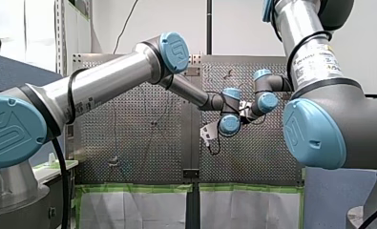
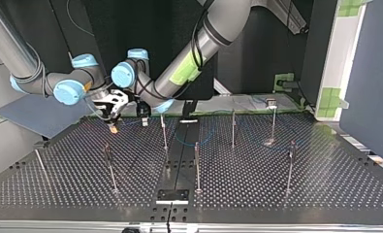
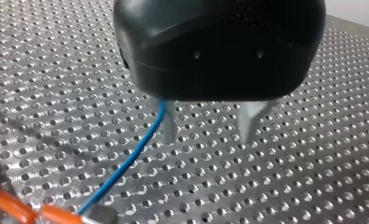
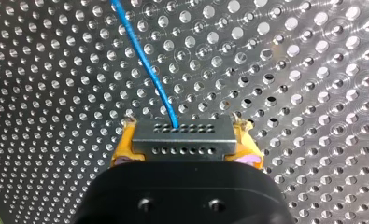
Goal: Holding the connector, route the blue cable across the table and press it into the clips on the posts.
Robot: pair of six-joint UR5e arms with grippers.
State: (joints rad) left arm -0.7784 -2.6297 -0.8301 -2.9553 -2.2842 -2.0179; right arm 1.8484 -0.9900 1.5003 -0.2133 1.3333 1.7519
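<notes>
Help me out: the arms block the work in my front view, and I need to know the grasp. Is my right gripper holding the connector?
Observer: Yes. In the right wrist view, the right gripper has its yellow pads shut on the grey connector.
Operator: Where does the cable go from there?
Observer: The blue cable leaves the connector's face and runs ahead of the gripper over the perforated table.
Operator: And my left gripper?
Observer: The left gripper is open. The cable passes beside one metal finger, not between the two.
</notes>
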